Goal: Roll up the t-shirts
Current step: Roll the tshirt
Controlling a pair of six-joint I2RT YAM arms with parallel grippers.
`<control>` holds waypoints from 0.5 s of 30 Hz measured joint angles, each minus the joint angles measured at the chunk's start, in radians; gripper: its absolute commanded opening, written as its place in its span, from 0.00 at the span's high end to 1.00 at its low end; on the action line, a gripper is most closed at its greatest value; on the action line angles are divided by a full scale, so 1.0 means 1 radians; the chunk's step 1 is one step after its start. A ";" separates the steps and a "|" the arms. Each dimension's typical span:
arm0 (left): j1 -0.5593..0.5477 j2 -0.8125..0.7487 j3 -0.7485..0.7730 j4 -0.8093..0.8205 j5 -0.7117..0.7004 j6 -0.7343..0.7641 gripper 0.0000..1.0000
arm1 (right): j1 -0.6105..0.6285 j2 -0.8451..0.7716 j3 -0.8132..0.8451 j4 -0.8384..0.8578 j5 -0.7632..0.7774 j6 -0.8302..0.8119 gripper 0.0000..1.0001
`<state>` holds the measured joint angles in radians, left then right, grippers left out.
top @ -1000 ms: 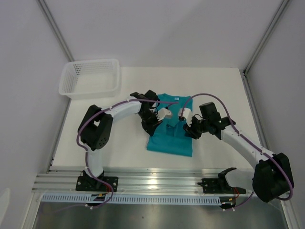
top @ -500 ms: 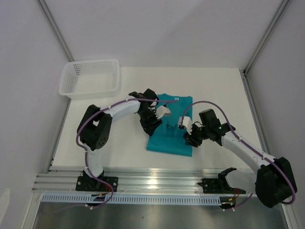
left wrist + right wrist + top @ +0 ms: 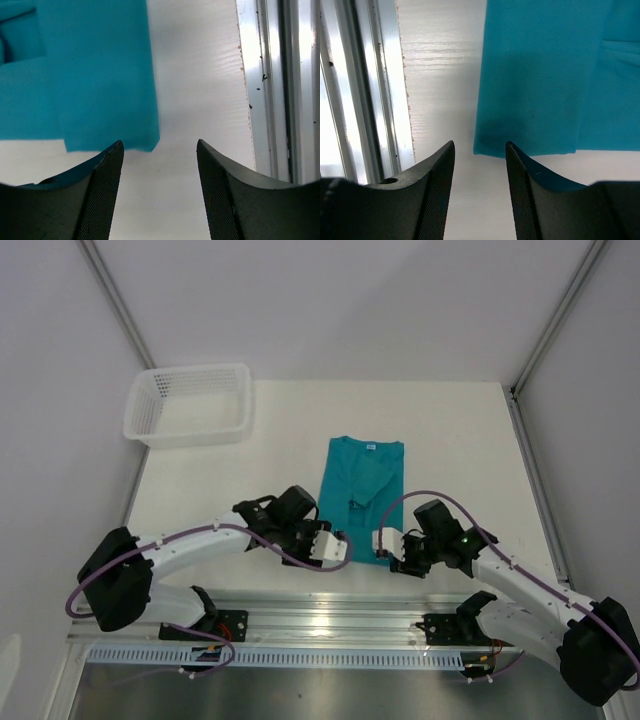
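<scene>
The teal t-shirt (image 3: pixel 362 490) lies flat on the white table, folded lengthwise, with its collar and white label at the far end. My left gripper (image 3: pixel 344 548) sits low at the shirt's near left corner, pointing right. Its jaws are open with only bare table between them (image 3: pixel 159 150), and the t-shirt's corner (image 3: pixel 100 75) lies just ahead to the left. My right gripper (image 3: pixel 381 545) is at the near right corner, pointing left. It is open and empty too (image 3: pixel 480 150), with the t-shirt's hem (image 3: pixel 545 75) just ahead to the right.
A white mesh basket (image 3: pixel 190 405) stands at the far left corner of the table. The metal rail (image 3: pixel 320 615) runs along the near edge, close behind both grippers. Grey walls close in the sides and back.
Both grippers have left the middle of the shirt and drawn back to its near hem. The left one went from shut to open, and the right one opened wider.
</scene>
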<state>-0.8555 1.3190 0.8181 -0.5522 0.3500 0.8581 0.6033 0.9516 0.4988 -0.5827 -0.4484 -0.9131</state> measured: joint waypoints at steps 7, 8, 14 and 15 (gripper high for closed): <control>-0.059 0.060 -0.026 0.142 -0.064 0.035 0.36 | 0.066 0.017 -0.003 0.001 0.021 -0.010 0.51; -0.062 0.060 -0.034 0.158 -0.068 0.037 0.36 | 0.075 0.016 -0.006 0.001 0.023 -0.009 0.50; -0.074 0.098 -0.071 0.177 -0.094 0.042 0.37 | 0.100 0.057 -0.019 0.015 0.053 -0.008 0.52; -0.074 0.106 -0.071 0.177 -0.095 0.042 0.37 | 0.101 0.072 -0.019 0.021 0.066 -0.008 0.52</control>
<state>-0.9295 1.4246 0.7475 -0.3748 0.2546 0.9001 0.7040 1.0241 0.4797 -0.5617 -0.3828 -0.9215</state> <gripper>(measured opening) 0.627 0.481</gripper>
